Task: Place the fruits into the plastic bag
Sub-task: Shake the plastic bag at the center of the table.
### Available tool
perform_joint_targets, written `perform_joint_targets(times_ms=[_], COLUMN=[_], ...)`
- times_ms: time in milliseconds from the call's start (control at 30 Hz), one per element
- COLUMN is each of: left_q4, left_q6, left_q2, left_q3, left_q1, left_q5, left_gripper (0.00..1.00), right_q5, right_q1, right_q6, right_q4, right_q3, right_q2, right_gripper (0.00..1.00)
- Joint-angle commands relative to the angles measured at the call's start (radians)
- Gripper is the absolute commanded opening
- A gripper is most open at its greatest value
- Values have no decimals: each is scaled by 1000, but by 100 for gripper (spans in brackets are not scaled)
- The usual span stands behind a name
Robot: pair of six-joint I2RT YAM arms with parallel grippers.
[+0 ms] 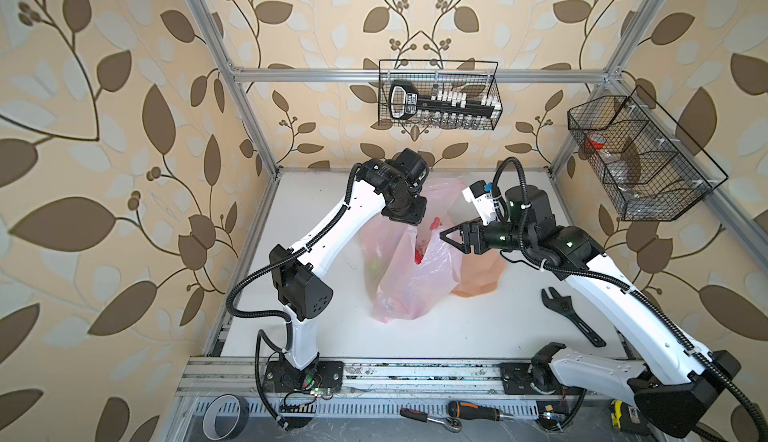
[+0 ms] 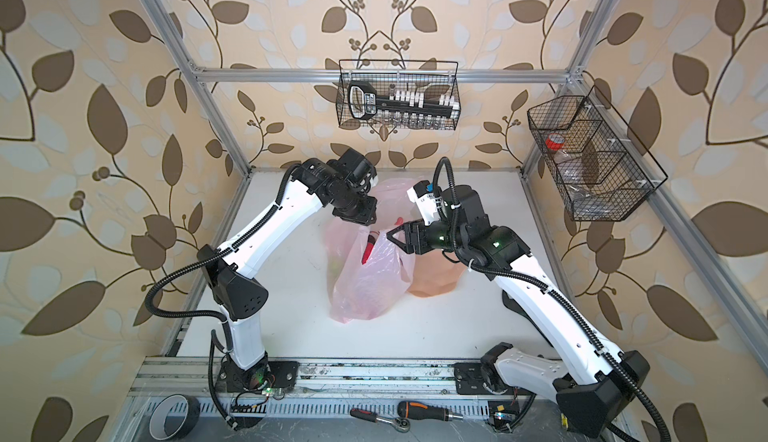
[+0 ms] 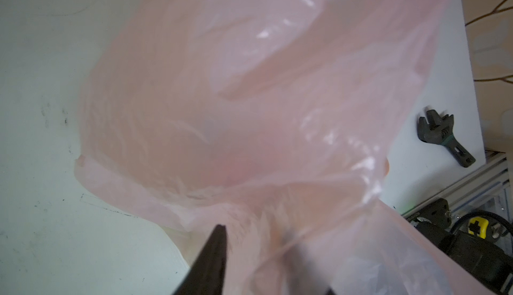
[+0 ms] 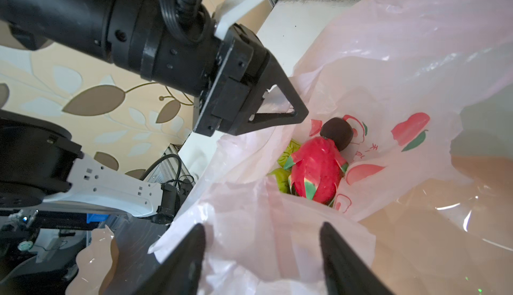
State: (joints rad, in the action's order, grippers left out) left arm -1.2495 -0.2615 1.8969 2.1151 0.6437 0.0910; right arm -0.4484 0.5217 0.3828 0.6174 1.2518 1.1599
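**Both grippers at the bag mouth, fruit lying inside**

The left gripper (image 4: 297, 114) sits at one rim of the plastic bag (image 1: 399, 286), jaws narrow around a bunch of film. One finger is veiled by plastic in the left wrist view, so I cannot tell whether it has a real pinch. The bag stands mid-bench (image 1: 457, 336), mouth upward. Down in it lie the dragon fruit (image 4: 316, 168), a dark brown fruit (image 4: 336, 131) touching one end of it, and green pears (image 4: 280, 178) tucked beside it. Other fruits may be buried out of sight.

The right gripper (image 4: 262, 238) straddles the opposite rim, jaws about half apart with film between them, not pinching.

The step looks like taking both rims. Done well, each gripper catches film only, well above the fruit. The rims stay level and the mouth stays up, and the pull is gentle, since thin film slips and tears.

Beside the bag lies the peach plate (image 1: 478, 278), partly under it, with no fruit on the part that shows. Further right a wrench (image 1: 571, 315) rests on the bench. On the back wall a wire basket (image 1: 490, 78) holds a socket rack (image 1: 444, 103)
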Motion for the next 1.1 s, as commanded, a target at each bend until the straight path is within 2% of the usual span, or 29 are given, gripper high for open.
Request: perform_joint_targets(times_ms=[0,100,133,467,733,867,1067], left_q4=[-18,-13,-7,84,173,218,304], left_q6=[5,2,4,37,26,2,-74], left_q2=[-79,-113,-128,-253,-301,-366,-506], left_q3=[-3,-19,-27,-30,-51,-204,-468], left_q1=[-27,-61,-72,-157,-203,-216,-225], left_q5=[-25,-19,-17,35,28,32,42], left_gripper=[17,3,1,0,0,1,3], right_q5=[-54,-66,-63,4,36,-1,16], right_q1=[6,6,5,-53,-71,-44,86], right_q6=[-15,-10,-7,-52,-160,-181,-199], right_q4=[-9,5,10,97,224,218,146], right_q3=[43,67,79,333,552,506,267], right_q2=[12,22,22,69,152,144,75], right_gripper=[37,3,0,0,0,0,0])
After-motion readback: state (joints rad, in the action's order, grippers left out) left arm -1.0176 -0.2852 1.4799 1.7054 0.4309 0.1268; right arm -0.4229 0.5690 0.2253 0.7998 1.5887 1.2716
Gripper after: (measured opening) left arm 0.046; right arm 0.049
